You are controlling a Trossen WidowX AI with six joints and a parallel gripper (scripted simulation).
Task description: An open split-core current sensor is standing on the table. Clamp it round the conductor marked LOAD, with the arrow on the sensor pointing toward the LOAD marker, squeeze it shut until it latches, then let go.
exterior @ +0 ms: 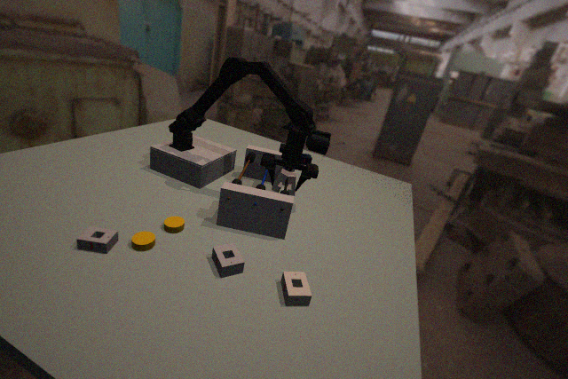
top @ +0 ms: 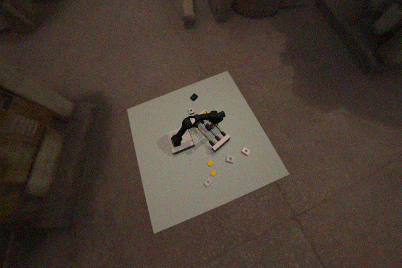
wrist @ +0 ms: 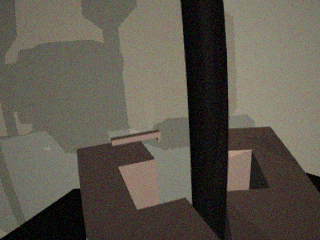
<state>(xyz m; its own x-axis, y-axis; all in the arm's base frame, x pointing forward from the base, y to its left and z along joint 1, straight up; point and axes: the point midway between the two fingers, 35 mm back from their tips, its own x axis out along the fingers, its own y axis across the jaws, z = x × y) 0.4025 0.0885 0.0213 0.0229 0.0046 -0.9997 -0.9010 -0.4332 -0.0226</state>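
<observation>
Exterior view: my claw (exterior: 285,182) is pinching pale sensor (exterior: 286,177) (wrist: 120,200), hovering among conductors between end blocks (exterior: 255,210) (top: 221,142).

Black arm (top: 186,123) on pale base block (top: 181,150), lower-left of mat centre; reaches over three cables running to a pale bar (top: 221,143). Dark block (top: 193,96) near the mat's (top: 168,193) upper edge. Two yellow discs, one (top: 210,163) just beside the other (top: 213,172). Cable markings: too small to read.

Black arm (top: 185,123) (exterior: 276,85), angular links (1 barrel-shaped part).
</observation>
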